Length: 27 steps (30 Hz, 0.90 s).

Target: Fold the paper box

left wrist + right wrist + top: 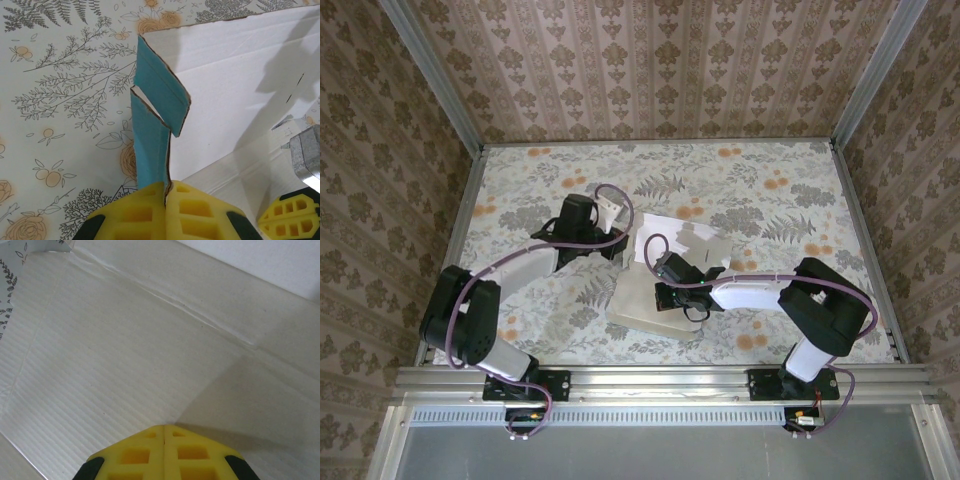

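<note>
The paper box (642, 300) lies near the middle of the table, between my two arms, with its white inside facing up. From above it looks like a flat, angular sheet with a paler panel towards the far side. It rests on a table cover (740, 180) printed with grey ferns and orange blossoms.

In the left wrist view, the left gripper (165, 187) has its yellow, ribbed foam fingers (135, 212) pinched together on a narrow turquoise flap (150, 150) at the box's edge. The strip runs straight down into the seam between them. A second flap (160, 85) just above it is a slanted turquoise shape with a raw brown cut edge, standing up off the sheet. Beyond both, the broad white panel (240, 75) is smooth and matte, with a crease running across it.

In the right wrist view, the right gripper (164, 429) is clenched. Its fingers are seen against the box's white inner face (125, 340), which shows fine corrugated ridges and a pressed fold line. I cannot tell whether the tips touch the card or have any of it between them.
</note>
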Each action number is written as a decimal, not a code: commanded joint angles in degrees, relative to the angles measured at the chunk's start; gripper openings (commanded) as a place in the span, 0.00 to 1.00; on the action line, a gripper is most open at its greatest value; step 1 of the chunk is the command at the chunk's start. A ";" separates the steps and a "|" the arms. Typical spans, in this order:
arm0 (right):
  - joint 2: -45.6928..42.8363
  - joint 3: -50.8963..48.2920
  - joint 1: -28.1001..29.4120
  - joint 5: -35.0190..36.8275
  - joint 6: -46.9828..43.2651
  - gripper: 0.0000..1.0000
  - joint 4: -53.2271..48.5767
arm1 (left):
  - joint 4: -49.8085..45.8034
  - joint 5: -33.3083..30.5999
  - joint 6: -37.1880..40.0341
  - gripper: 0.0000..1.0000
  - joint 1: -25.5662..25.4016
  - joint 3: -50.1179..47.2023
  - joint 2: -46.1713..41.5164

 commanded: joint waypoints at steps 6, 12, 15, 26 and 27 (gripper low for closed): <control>2.90 0.52 1.09 1.49 1.12 0.00 -0.67 | -0.07 0.94 -3.67 0.00 -1.00 -5.41 -1.30; 2.99 0.51 2.03 1.96 1.25 0.00 -0.18 | 3.92 -1.03 -5.74 0.00 -1.46 -8.35 -2.65; 3.00 0.18 2.07 2.11 1.40 0.00 0.46 | 5.39 -2.52 -6.46 0.00 -1.55 -10.11 -3.99; 2.99 0.02 2.21 2.44 1.42 0.00 1.86 | 7.58 -2.93 -6.73 0.00 -2.15 -13.69 -6.80; 2.96 -0.04 2.28 2.50 1.49 0.00 1.86 | 7.83 -3.16 -6.88 0.00 -2.29 -14.03 -6.93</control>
